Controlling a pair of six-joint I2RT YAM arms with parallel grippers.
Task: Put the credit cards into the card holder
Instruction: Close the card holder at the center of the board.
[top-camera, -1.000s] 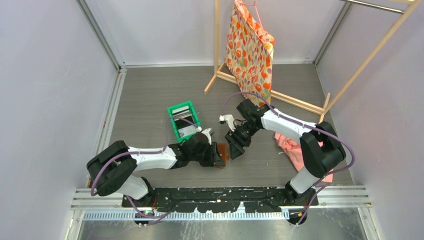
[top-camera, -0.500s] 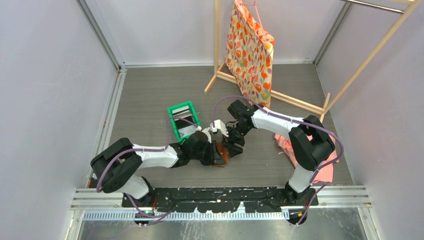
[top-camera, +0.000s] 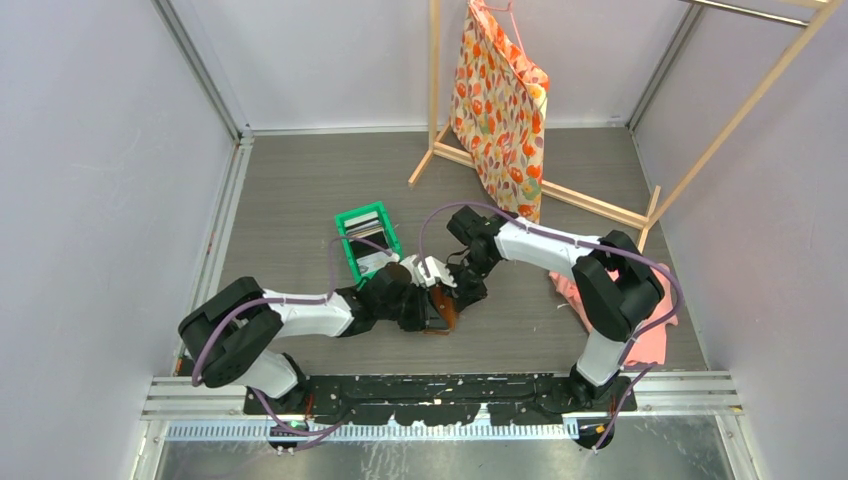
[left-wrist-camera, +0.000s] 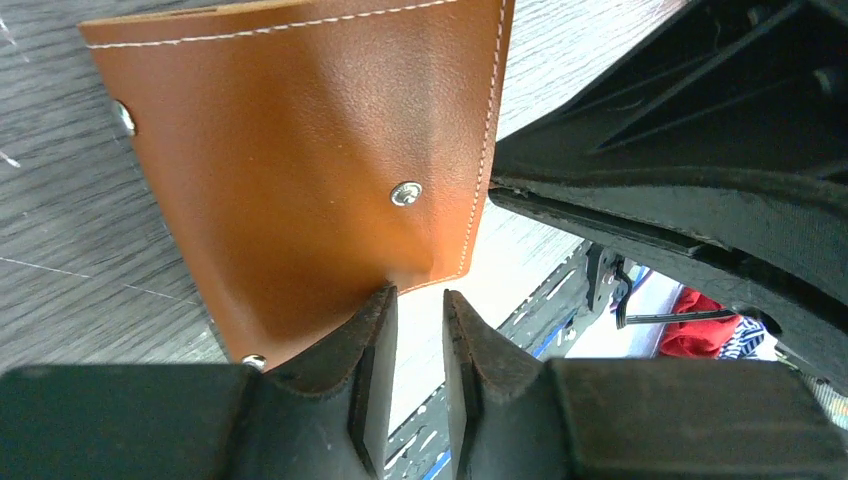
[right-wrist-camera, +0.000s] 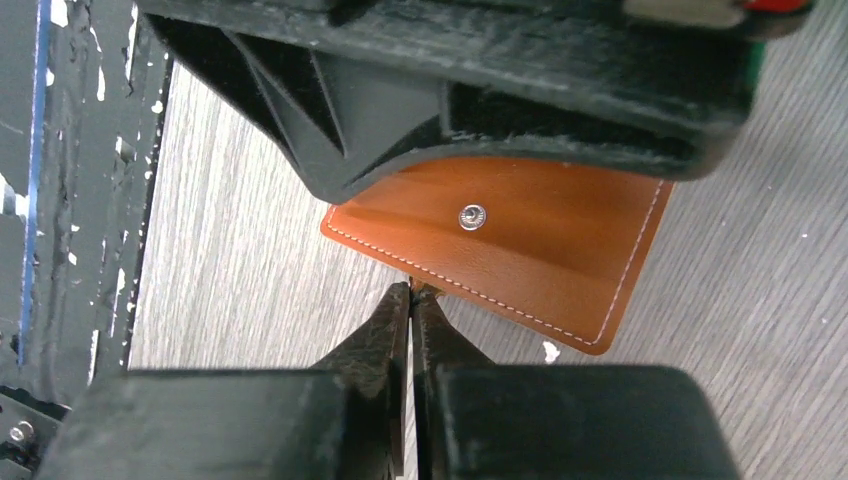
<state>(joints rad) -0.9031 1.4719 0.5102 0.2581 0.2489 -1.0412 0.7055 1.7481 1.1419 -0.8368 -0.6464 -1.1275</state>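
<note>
The brown leather card holder (top-camera: 444, 310) lies on the table between both grippers, snap studs showing (left-wrist-camera: 300, 170) (right-wrist-camera: 540, 250). My left gripper (top-camera: 428, 306) (left-wrist-camera: 418, 295) is at its near edge. The jaws stand narrowly open with nothing in the gap, and one fingertip (left-wrist-camera: 375, 310) touches the leather. My right gripper (top-camera: 449, 293) (right-wrist-camera: 411, 288) is shut, its tips pinching the holder's stitched edge. The credit cards (top-camera: 369, 262) stand in the green bin, grey, white and dark.
The green bin (top-camera: 350, 221) sits just behind the left arm. A wooden rack (top-camera: 434, 90) with a floral cloth (top-camera: 505, 100) stands at the back. Pink cloth (top-camera: 590, 298) lies at the right. The black mounting rail (top-camera: 450, 395) runs along the near edge.
The right arm swung left and down to the card holder, and its jaws closed on the holder's edge. The left gripper narrowed slightly and stayed at the holder.
</note>
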